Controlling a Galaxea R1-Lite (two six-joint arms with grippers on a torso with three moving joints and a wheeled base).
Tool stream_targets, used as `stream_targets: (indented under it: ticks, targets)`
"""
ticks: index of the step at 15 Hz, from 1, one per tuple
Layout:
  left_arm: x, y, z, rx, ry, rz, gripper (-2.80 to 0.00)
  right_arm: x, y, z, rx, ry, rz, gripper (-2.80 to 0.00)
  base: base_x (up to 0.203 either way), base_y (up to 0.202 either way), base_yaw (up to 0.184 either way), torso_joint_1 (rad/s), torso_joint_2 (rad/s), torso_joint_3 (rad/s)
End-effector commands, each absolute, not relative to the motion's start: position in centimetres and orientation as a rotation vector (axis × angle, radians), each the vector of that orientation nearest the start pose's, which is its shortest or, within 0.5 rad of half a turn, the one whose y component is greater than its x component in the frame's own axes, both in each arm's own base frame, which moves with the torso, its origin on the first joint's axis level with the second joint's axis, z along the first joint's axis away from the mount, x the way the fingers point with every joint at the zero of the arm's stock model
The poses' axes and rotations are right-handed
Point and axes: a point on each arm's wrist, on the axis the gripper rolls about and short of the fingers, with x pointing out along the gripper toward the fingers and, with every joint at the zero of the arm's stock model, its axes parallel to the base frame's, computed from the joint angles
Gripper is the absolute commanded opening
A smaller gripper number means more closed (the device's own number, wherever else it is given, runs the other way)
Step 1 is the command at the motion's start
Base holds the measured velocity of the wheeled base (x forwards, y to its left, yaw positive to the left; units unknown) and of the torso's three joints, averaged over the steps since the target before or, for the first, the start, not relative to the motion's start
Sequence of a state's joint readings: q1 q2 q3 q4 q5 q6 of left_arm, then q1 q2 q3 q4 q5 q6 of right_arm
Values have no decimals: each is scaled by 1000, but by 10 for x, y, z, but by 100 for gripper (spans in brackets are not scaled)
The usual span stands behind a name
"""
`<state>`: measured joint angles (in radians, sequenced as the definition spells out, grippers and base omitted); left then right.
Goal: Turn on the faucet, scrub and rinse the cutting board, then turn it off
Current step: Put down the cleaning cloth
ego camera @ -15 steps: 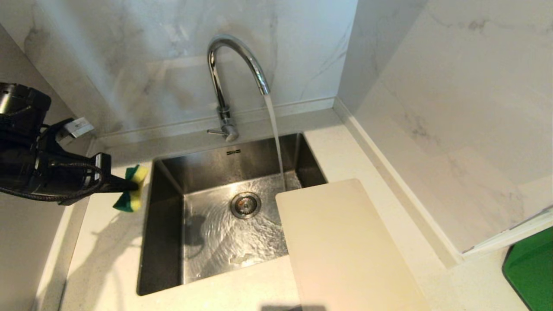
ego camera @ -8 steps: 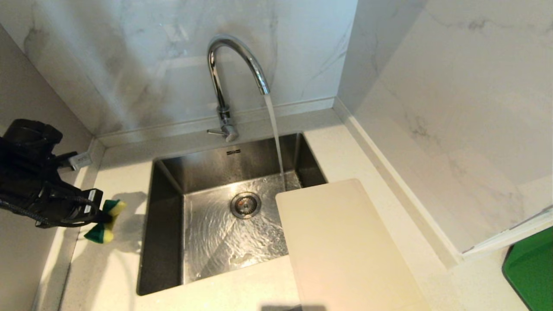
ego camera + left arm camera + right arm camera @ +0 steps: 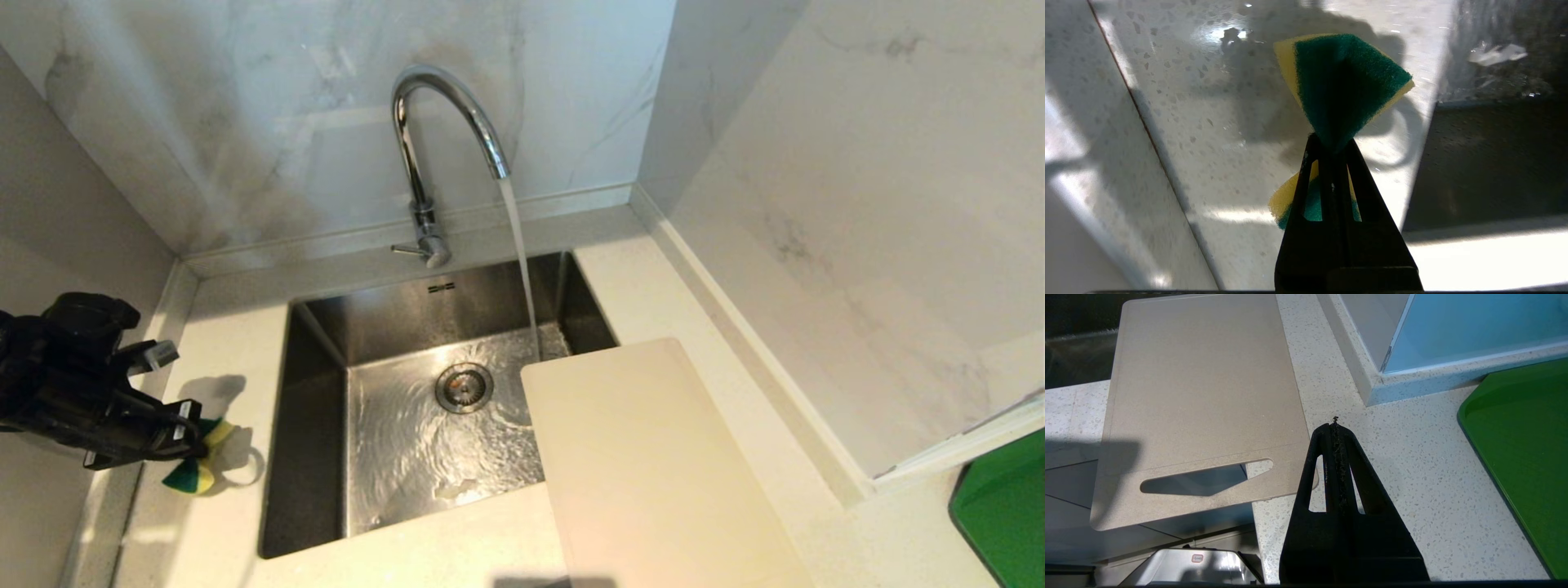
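Two surfaces carry everything: the pale speckled tabletop and the steel sink set into it. Water pours from the faucet at the back edge into the basin near the drain, so the first step of the task looks done and the flow stands ready for rinsing.

Next in size, the cutting board lies flat to the right of the sink, its far corner overhanging the basin just beside the falling stream but not under it. That placement likely keeps it within easy reach of both water and sponge; its surface shows no wetting that I can make out. In the right wrist view the slot-handle end of the board juts past the tabletop's front edge. A green tray sits well apart on the right.

Smaller still, the left gripper hangs low over the tabletop left of the sink, clamped hard on a yellow-and-green sponge, which pinches into a bow shape at the waist. Holding it by the middle leaves the scouring face free. The right gripper is closed on nothing, parked above the tabletop beside the board's handle end.
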<state>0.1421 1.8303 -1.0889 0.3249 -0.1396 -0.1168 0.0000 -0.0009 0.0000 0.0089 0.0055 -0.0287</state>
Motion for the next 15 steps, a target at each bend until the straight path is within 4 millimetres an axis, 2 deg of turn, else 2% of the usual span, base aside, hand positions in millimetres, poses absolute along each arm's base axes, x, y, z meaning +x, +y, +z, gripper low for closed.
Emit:
stream_targets:
  ticks: [1, 6, 7, 9, 15]
  targets:
    - [311, 48, 117, -276, 1106, 86, -280, -23, 0, 74, -29, 9, 6, -280, 0, 0, 0, 0, 0, 0]
    - [309, 49, 118, -276, 1100, 86, -280, -23, 0, 75, -29, 9, 6, -280, 0, 0, 0, 0, 0, 0]
    - [308, 49, 119, -277, 1098, 85, 0, -23, 0, 74, -29, 11, 7, -280, 0, 0, 0, 0, 0, 0]
    - [303, 48, 121, -253, 1096, 72, 0, -23, 0, 75, -28, 8, 6, -280, 0, 0, 0, 0, 0, 0]
    - [292, 48, 145, -240, 1016, 66, 0, -23, 0, 74, -26, 9, 6, -280, 0, 0, 0, 0, 0, 0]
